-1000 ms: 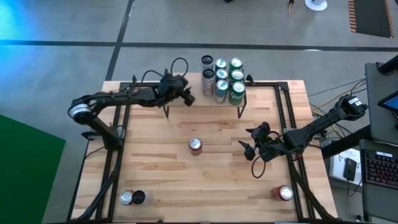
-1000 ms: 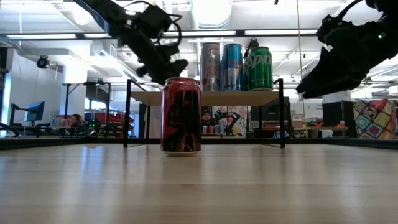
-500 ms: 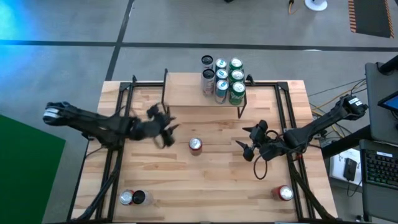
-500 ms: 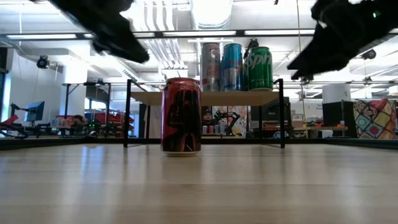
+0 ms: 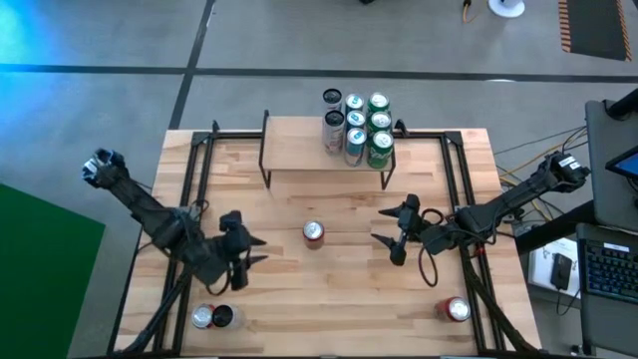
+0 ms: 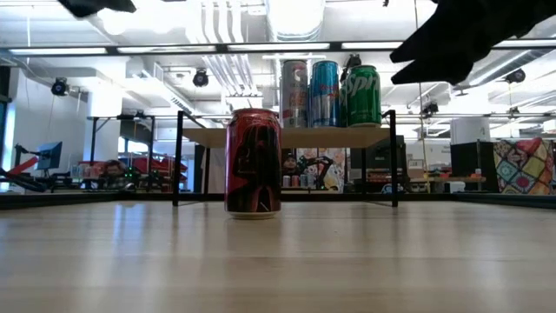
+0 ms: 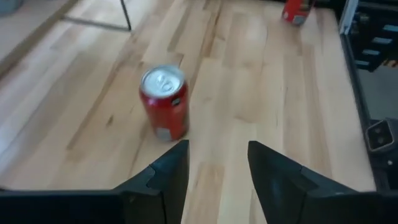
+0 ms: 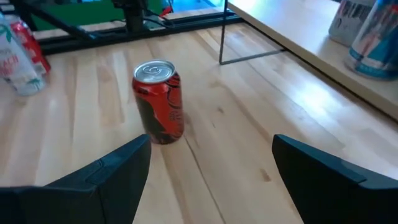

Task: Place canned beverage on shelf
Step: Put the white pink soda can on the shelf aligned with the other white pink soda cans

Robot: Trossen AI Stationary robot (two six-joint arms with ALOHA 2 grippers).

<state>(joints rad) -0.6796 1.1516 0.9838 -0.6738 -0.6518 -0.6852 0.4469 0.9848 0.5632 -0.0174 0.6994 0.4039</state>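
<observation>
High view: red can (image 5: 313,232) upright mid-tabletop (image 5: 299,289), well short of shelf (image 5: 299,147); right gripper (image 5: 389,242) spread beside can, left gripper (image 5: 245,255) spread opposite.

Low view: shelf space left of stocked cans (image 6: 330,93).

Right wrist view: centre can ahead of open fingers, grasp mid-body.

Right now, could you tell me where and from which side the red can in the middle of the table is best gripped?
Grip the red can around its mid-body, coming in level from the right, where the open right gripper already faces it. It stands upright and alone, with its round sides free.
</observation>
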